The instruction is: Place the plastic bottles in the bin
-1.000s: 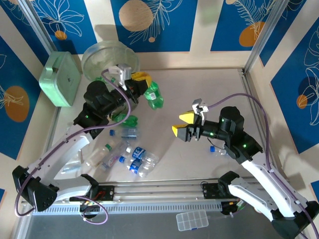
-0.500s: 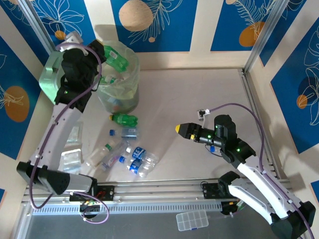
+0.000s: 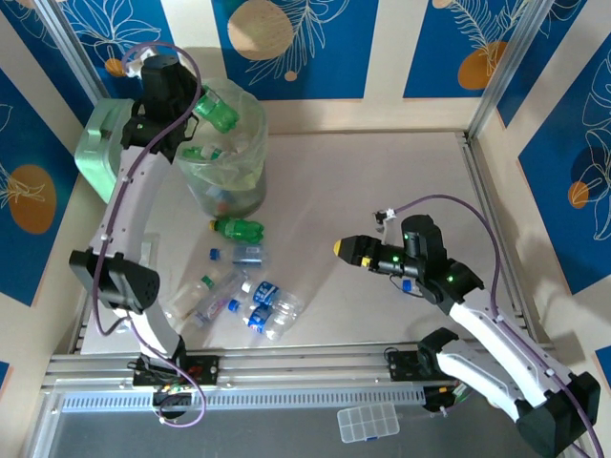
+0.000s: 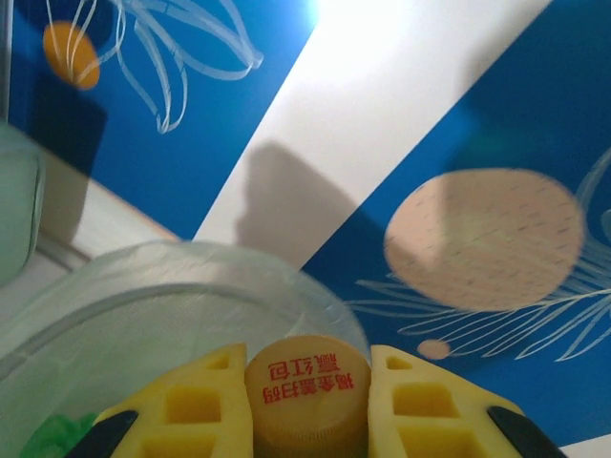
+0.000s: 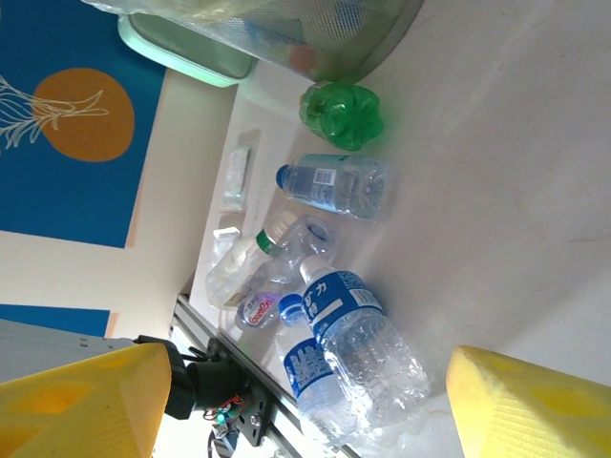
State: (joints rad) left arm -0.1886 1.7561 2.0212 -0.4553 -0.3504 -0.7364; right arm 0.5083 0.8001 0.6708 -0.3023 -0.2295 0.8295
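- Top external: the left gripper (image 3: 198, 102) is raised above the tall round translucent grey-green bin (image 3: 250, 172) with its clear bag liner. It is clamped on a green plastic bottle (image 3: 220, 113) that hangs over the bin's mouth
- Top external: a second green bottle (image 3: 239, 228) lies on the pale table (image 3: 382, 172) just beside the bin's base. A cluster of clear blue-labelled bottles (image 3: 260, 307) lies nearer the arm bases
- Top external: the right gripper (image 3: 346, 248) hovers above bare table, apart from the cluster
- Left wrist: the yellow left fingers (image 4: 191, 405) pinch a round yellow cap (image 4: 307, 386) with red print, above the bin's rim
- Right wrist: the yellow right fingers (image 5: 81, 391) stand wide apart with nothing gripped, and the loose bottles lie on the table beyond
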